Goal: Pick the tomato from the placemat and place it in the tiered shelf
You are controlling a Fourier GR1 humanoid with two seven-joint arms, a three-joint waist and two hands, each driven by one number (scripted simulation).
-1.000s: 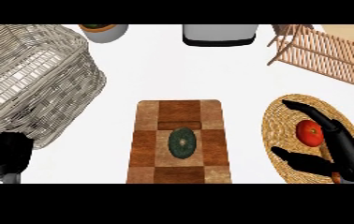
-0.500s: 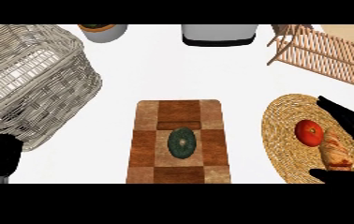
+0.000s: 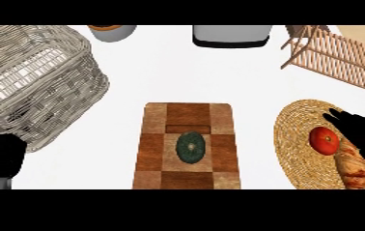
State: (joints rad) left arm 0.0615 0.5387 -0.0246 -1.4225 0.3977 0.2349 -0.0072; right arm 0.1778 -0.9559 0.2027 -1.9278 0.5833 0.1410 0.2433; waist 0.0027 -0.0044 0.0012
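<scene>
The red tomato (image 3: 324,140) lies on a round woven placemat (image 3: 296,128) at the right. My right hand (image 3: 351,126) comes in from the right edge, its dark fingers straight and just right of and above the tomato, not curled round it. The wooden tiered shelf (image 3: 329,56) stands at the back right. My left hand (image 3: 8,158) rests at the lower left edge, holding nothing.
A large wicker basket (image 3: 43,80) fills the left side. A checkered wooden board (image 3: 160,123) in the middle carries a dark green oval thing (image 3: 190,148). A brownish bread-like item (image 3: 349,162) lies beside the tomato. A pot (image 3: 112,31) and a grey appliance (image 3: 231,35) stand at the back.
My right hand, spread over the tomato a second ago, has drawn back toward the right edge. The tomato stays on the placemat. The left hand has barely moved.
</scene>
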